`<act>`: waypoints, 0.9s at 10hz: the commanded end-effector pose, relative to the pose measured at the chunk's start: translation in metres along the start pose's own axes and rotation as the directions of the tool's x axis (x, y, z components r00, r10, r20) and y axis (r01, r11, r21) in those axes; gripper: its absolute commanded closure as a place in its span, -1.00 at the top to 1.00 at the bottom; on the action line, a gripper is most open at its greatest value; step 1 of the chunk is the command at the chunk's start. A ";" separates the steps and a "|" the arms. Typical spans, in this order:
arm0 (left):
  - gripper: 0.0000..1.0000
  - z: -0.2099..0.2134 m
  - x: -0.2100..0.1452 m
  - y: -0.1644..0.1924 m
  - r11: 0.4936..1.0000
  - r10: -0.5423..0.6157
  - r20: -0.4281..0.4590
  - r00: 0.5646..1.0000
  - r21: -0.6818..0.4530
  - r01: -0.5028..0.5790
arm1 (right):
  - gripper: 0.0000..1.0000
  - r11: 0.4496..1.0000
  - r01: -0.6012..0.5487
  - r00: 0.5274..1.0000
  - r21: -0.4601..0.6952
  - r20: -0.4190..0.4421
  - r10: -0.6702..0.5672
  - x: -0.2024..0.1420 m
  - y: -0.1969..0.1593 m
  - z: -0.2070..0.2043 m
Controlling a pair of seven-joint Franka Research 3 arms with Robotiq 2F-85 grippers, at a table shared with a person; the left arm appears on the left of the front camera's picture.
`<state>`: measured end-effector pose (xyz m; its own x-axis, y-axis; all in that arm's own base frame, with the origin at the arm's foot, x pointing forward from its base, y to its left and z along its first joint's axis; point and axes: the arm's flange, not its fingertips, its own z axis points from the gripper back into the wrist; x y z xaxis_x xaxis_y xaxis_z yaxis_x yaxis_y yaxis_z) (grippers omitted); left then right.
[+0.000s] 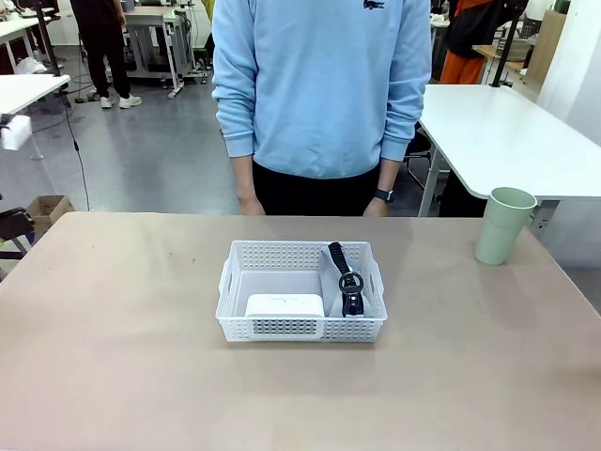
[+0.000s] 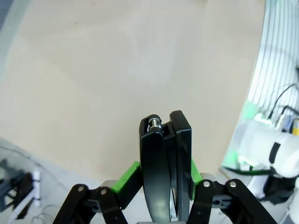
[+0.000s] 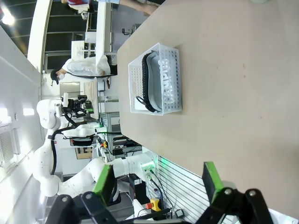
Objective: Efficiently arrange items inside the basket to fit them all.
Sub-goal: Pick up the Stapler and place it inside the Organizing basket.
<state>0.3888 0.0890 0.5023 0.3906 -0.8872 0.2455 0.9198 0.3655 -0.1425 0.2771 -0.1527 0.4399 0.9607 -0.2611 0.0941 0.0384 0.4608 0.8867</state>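
left hand around black stapler

Front view: bright, even overhead light. The basket and pale green cup cast only faint, soft shadows on the bench.

Left wrist view: bench washed out and soft. The black stapler is sharper. The striped panel bows at the margin.

Right wrist view: ceiling lamp glares at upper left.

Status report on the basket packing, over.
Left gripper shut on black stapler. Right gripper open, empty. White box and grey pouch in basket; green cup outside on table. Nothing over the basket.
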 end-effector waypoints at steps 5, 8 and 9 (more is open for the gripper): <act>-0.10 -0.005 0.011 0.003 0.999 -0.038 -0.043 0.998 0.008 0.038 | 1.00 0.999 -0.024 1.000 0.029 0.011 0.024 0.002 0.002 0.001; -0.10 -0.007 0.133 -0.050 0.996 0.084 0.098 0.992 0.019 -0.087 | 1.00 0.999 -0.024 1.000 0.029 0.011 0.024 0.002 0.002 0.001; -0.10 -0.011 0.182 -0.066 0.995 0.091 0.075 0.993 0.023 -0.093 | 1.00 0.999 -0.024 1.000 0.029 0.011 0.024 0.002 0.002 0.001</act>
<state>0.3903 -0.0606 0.5381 0.4377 -0.8393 0.3225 0.8990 0.4032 -0.1710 0.2771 -0.1526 0.4401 0.9608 -0.2606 0.0943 0.0382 0.4615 0.8863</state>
